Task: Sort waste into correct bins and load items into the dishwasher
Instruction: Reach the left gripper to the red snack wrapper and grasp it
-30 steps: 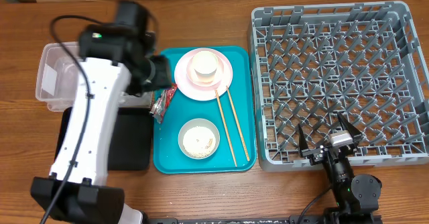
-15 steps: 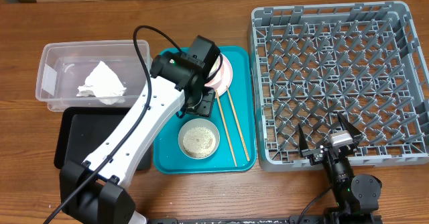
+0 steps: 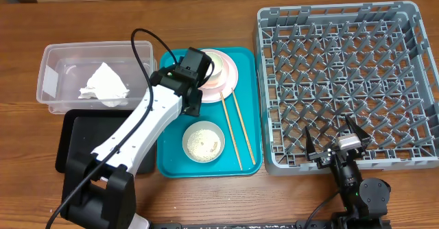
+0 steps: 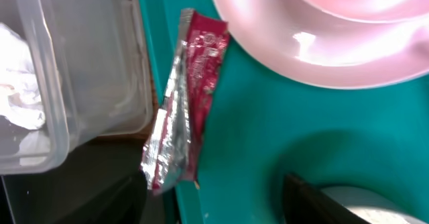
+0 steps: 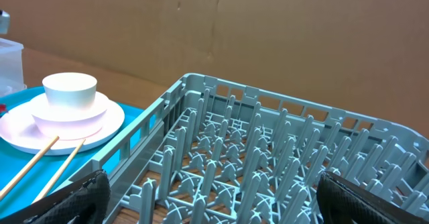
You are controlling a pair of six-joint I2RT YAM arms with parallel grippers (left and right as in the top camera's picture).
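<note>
The left gripper hangs over the teal tray's 9 o'clock edge, and I cannot tell how wide it is spread. Its wrist view centres the red snack wrapper, at the pink plate's 8 o'clock, probably the target. The right gripper idles, spread wide, before the dish rack.

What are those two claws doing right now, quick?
Left gripper: cannot be told; it hovers above the small red snack wrapper, jaws mostly out of view.
Right gripper: open, holding nothing.
</note>
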